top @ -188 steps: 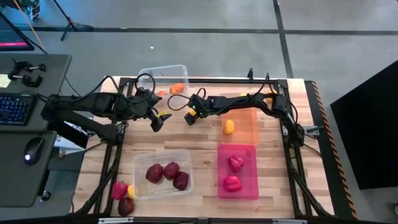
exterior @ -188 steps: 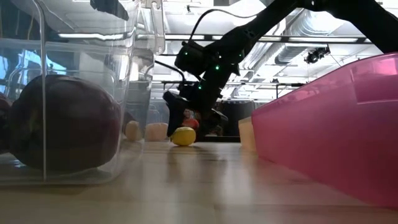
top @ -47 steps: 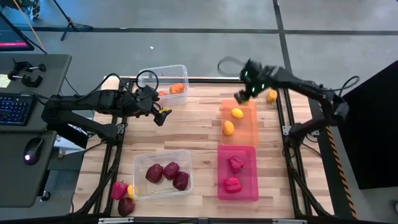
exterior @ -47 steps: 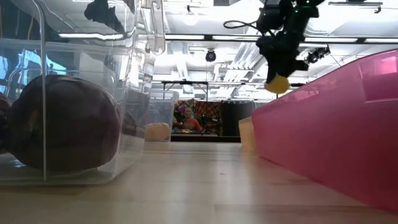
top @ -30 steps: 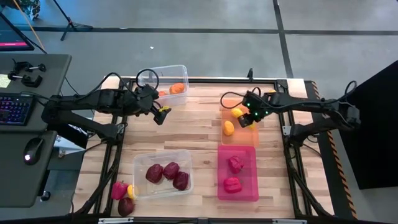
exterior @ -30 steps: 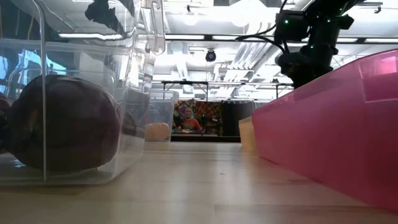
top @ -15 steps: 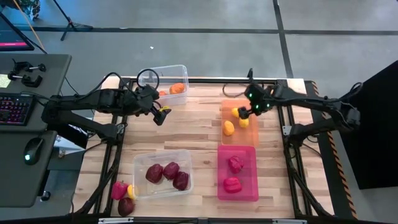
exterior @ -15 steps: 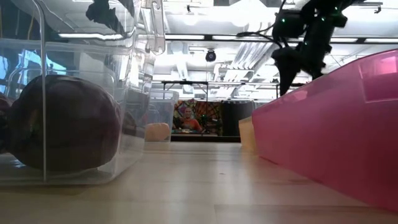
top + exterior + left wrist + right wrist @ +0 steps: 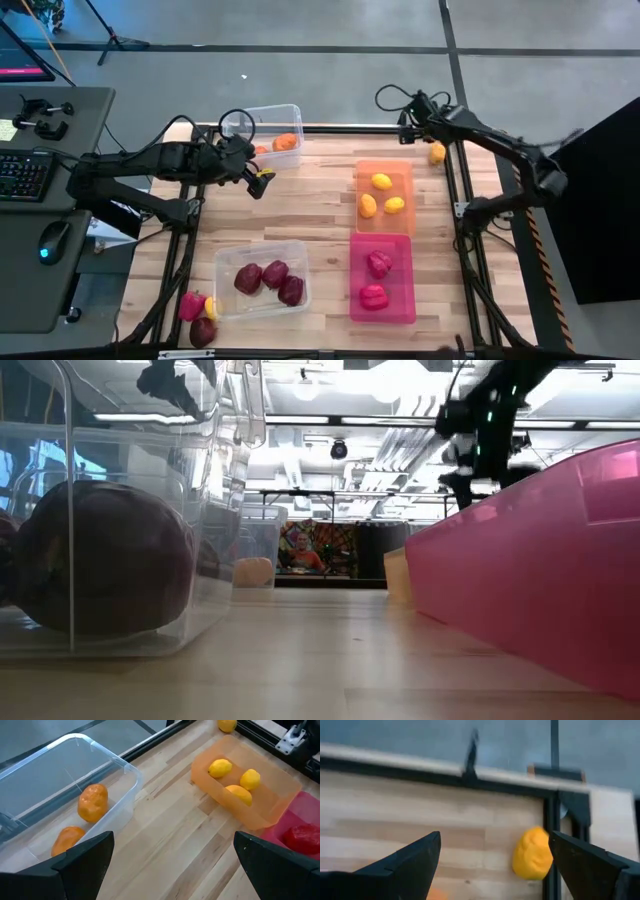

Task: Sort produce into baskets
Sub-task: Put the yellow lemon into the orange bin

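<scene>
The counter [image 9: 320, 210] is pale wooden planking edged with a black metal frame, set on a grey floor with a desk holding a keyboard and mouse alongside. A translucent orange plastic bin [image 9: 385, 166] holds three glossy yellow lemon-shaped pieces [image 9: 381, 181]; touching its end, a translucent pink bin [image 9: 383, 310] holds two bright pink-red pieces [image 9: 379, 263]. A clear plastic bin [image 9: 262, 301] contains three dark maroon rounded pieces [image 9: 274, 273], and a second clear bin [image 9: 264, 112] at the far edge carries two smooth orange pieces [image 9: 286, 142]. One more yellow piece [image 9: 437, 153] lies on the counter beside the frame. Loose pink-red and maroon pieces [image 9: 196, 313] rest outside the near clear bin. The right claw [image 9: 412, 118] hangs spread and empty above the far edge near that yellow piece. The left claw [image 9: 256, 184] waits spread, empty, by the far clear bin.
</scene>
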Tool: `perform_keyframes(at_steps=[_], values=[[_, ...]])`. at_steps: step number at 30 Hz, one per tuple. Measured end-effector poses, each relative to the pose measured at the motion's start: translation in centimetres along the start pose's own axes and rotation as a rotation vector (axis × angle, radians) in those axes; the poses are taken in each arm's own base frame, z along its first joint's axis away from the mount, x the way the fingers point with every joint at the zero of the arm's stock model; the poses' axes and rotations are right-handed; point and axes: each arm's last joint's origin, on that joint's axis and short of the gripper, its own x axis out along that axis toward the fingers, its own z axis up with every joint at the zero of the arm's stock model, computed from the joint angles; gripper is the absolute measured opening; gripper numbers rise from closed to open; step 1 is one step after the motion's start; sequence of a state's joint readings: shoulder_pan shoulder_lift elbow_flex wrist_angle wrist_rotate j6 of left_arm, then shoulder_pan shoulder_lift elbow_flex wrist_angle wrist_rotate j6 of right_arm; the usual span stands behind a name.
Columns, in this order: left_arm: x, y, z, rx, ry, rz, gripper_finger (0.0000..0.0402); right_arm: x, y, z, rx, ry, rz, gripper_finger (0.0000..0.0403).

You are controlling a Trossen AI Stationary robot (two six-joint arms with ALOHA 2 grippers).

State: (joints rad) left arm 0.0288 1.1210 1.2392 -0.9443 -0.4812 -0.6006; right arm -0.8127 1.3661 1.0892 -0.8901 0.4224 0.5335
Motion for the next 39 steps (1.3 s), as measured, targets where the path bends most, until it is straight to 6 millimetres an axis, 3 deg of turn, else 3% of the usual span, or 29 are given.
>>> perform_keyframes(at_steps=[3, 7, 15, 21, 32, 39], values=[[0.0, 0.0, 0.0, 0.0, 0.0, 0.0, 0.0399, 3.2, -0.6, -0.2, 0.047, 0.095, -0.019, 0.0358], [0.0, 0.0, 0.0, 0.0, 0.0, 0.0, 0.0399, 5.5, -1.0, -0.6, 0.078, 0.214, -0.051, 0.0358], [0.1, 0.2, 0.1, -0.006, -0.011, 0.024, 0.0399, 6.2, -1.5, -0.4, 0.182, 0.133, -0.224, 0.0358], [0.1, 0.2, 0.1, 0.001, -0.01, 0.024, 0.0399, 6.9, -1.7, -0.2, 0.255, 0.13, -0.232, 0.0358], [0.1, 0.3, 0.1, 0.012, -0.01, 0.024, 0.0399, 11.1, -0.7, -1.4, 0.259, 0.255, -0.329, 0.0358], [0.1, 0.2, 0.1, 0.01, -0.01, 0.024, 0.0399, 12.5, -0.2, -2.1, 0.238, 0.337, -0.326, 0.0359]])
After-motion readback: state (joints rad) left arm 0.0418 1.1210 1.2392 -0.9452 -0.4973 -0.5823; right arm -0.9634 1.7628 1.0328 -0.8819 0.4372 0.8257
